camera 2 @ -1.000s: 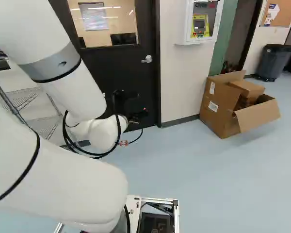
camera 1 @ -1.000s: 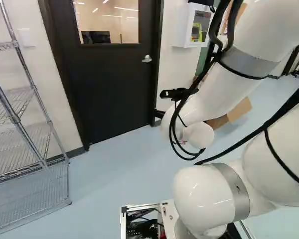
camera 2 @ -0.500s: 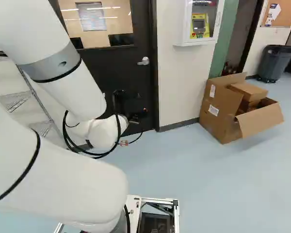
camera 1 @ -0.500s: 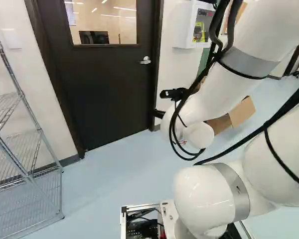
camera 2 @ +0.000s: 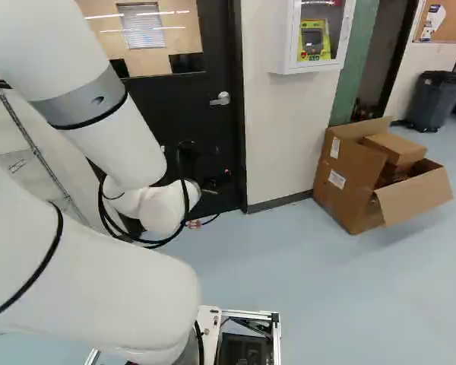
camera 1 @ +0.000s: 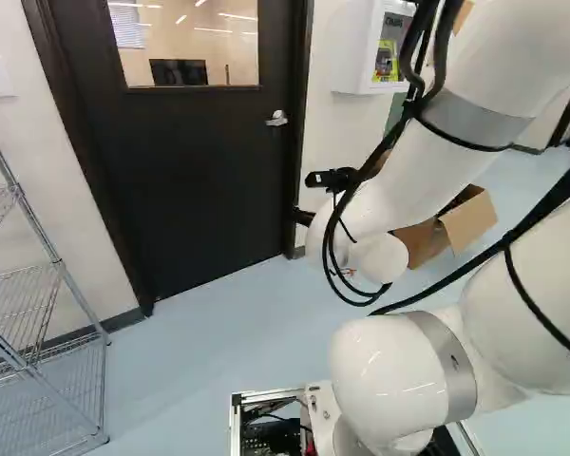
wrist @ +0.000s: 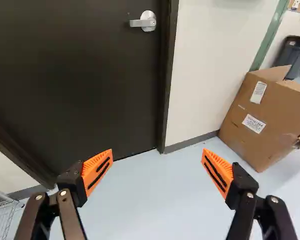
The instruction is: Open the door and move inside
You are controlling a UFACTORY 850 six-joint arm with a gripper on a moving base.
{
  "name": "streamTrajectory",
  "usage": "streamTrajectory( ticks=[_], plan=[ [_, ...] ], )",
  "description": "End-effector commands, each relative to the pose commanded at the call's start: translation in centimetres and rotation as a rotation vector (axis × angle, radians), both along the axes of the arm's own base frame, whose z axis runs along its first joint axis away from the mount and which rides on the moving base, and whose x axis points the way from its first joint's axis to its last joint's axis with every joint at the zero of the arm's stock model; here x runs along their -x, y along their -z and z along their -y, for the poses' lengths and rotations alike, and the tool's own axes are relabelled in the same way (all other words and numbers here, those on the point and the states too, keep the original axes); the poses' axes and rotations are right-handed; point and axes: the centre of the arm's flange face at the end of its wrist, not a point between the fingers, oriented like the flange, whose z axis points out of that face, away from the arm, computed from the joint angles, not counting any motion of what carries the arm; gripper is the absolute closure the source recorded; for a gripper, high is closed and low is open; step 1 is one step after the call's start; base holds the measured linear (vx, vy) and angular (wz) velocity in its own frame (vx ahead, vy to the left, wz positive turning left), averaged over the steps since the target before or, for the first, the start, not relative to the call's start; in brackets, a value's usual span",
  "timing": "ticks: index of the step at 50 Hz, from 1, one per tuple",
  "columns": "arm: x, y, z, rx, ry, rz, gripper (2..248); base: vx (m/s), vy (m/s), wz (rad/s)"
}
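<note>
The gripper (camera 2: 216,182) shows dark against the door in the right base view, lower than the lever handle. In the wrist view my gripper (wrist: 156,167) stands wide open, nothing between its orange-padded fingers. The black door (camera 1: 195,171) (wrist: 80,75) is closed in its dark frame and has a window in its upper half. Its silver lever handle (camera 1: 277,119) (camera 2: 221,99) (wrist: 144,21) sits near the edge beside the white wall. In the wrist view the handle lies well ahead of the fingers, apart from them.
A wire shelf (camera 1: 52,285) stands left of the door in the left base view. Right of the door are a wall cabinet (camera 2: 282,38) holding a yellow device, an open cardboard box (camera 2: 349,179) on the floor, and a dark bin (camera 2: 435,99) farther back.
The base has moved closer to the door: the shelf has slid left, the handle slightly left, and the box appears larger and farther right. The arm keeps its pose above the base.
</note>
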Motion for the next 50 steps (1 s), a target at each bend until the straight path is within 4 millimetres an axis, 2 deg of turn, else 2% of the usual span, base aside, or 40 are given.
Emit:
streamTrajectory(
  ticks=[50],
  plan=[
    [0.0, 0.0, 0.0, 0.0, 0.0, 0.0, 3, 0.142, -0.004, 0.21]
  ],
)
